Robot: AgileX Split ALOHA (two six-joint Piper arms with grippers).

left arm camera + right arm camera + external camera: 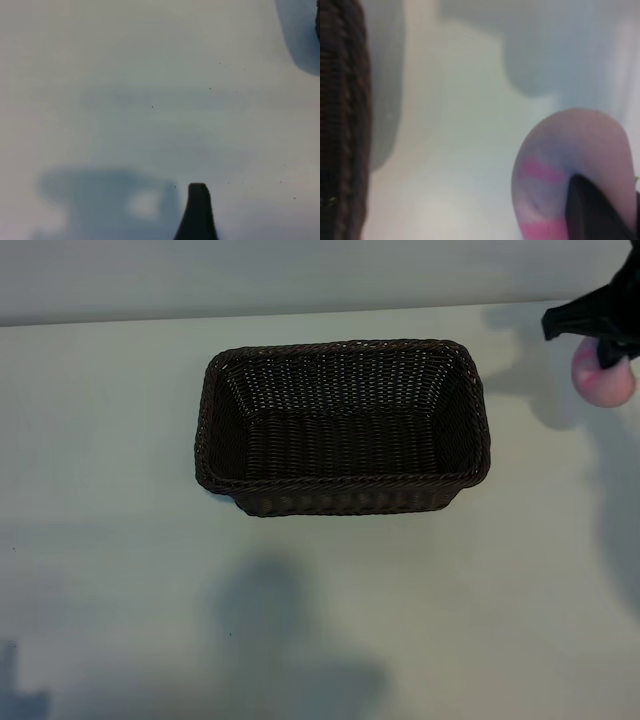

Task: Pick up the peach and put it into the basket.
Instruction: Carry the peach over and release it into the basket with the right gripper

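Note:
The peach point(606, 385), pale pink with a redder blush, is at the far right edge of the exterior view, right of the basket point(342, 502) and apart from it. My right gripper point(603, 350) comes down on it from above and is shut on the peach. In the right wrist view the peach point(570, 155) fills the near corner with a black finger point(592, 212) pressed against it. The basket is dark brown wicker and holds nothing. My left gripper point(161, 215) hangs open over bare table, with one dark fingertip point(198, 202) showing.
The pale table surface point(120, 570) runs all round the basket. The basket's woven wall point(342, 125) stands at the side of the right wrist view, a strip of table between it and the peach. Arm shadows lie on the table near the front edge.

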